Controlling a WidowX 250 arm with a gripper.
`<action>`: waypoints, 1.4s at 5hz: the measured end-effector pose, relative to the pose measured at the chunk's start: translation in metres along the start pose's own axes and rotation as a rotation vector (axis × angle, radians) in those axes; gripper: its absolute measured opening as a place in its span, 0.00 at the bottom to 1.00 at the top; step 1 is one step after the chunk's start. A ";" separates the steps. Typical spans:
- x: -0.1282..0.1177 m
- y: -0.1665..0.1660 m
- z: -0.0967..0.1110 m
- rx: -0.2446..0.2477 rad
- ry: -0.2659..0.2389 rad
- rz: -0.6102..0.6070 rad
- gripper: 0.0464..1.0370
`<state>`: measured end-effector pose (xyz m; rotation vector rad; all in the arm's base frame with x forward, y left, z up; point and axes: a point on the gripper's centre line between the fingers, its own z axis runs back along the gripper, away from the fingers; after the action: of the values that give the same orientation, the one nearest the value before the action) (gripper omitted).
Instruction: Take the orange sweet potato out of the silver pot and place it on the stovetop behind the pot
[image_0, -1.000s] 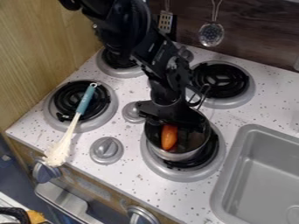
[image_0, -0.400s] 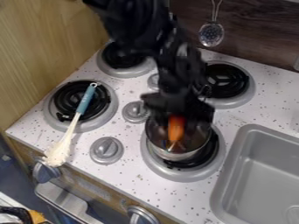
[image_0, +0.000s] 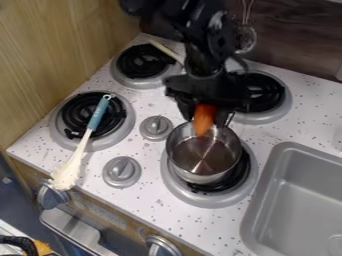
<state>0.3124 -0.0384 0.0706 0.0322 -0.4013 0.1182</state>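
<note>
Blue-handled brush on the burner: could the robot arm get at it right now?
Probably not right now: the claw holds an orange piece above the pot. Were it free, likely yes: the brush lies uncovered across its burner, and nothing tall stands between.

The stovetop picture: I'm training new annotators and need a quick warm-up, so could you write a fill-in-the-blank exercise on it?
The black two-finger gripper holds a tapered thing coloured ____.
The shiny round metal pot stands on a black coil ____.
The pale-headed, blue-handled utensil lies with its ____ over another coil.
Set into the speckled white counter is a grey rectangular ____.

Missing words: orange; burner; handle; sink.
</note>
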 end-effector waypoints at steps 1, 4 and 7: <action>0.023 0.013 0.008 0.021 -0.045 -0.050 0.58; 0.061 0.049 -0.011 -0.008 -0.107 -0.095 0.58; 0.068 0.069 -0.057 -0.110 0.012 -0.165 0.58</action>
<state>0.3888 0.0405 0.0452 -0.0432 -0.3916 -0.0666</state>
